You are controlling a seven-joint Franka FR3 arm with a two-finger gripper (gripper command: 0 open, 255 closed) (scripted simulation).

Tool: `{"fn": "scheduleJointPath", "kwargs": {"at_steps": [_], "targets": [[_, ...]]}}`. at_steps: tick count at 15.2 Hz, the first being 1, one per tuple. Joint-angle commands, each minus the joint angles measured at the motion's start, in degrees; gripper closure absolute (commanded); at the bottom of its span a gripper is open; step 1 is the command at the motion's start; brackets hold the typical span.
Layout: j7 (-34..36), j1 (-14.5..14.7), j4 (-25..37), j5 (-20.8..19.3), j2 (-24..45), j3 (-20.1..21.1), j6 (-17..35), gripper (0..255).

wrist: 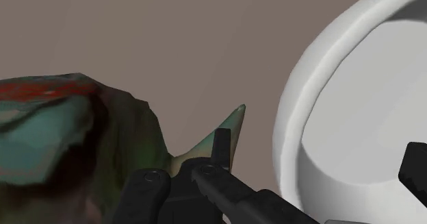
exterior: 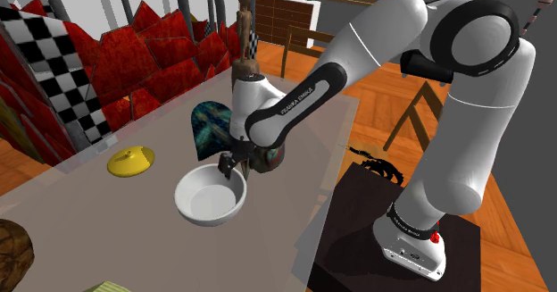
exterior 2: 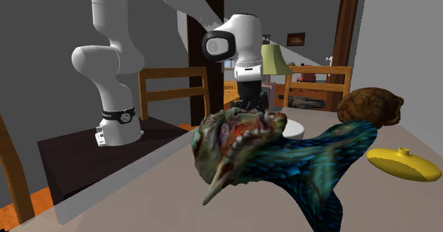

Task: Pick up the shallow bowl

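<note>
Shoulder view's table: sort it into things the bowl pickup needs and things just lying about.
For the job:
white bowl
gripper, open, fingers either side of the bowl's rim

Lying about:
blue-green creature figure
yellow lid-shaped piece
brown lump
</note>
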Motion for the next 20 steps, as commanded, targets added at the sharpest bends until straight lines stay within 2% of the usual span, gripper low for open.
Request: {"fn": "scheduleJointPath", "kwargs": {"at_steps": [1,6,7,16,20], "targets": [[0.19,0.13,-0.13,-0.39,1.29,-0.17,1.42,0],[0.54,0.44,-0.36,-1.15,3.60,-0.54,3.90,0],[0.61,0.50,-0.27,-1.22,3.78,-0.56,3.98,255],[0.54,0.44,-0.35,-1.15,3.60,-0.54,3.90,255],[0.16,0.09,-0.10,-0.31,1.03,-0.12,1.12,255]]}}
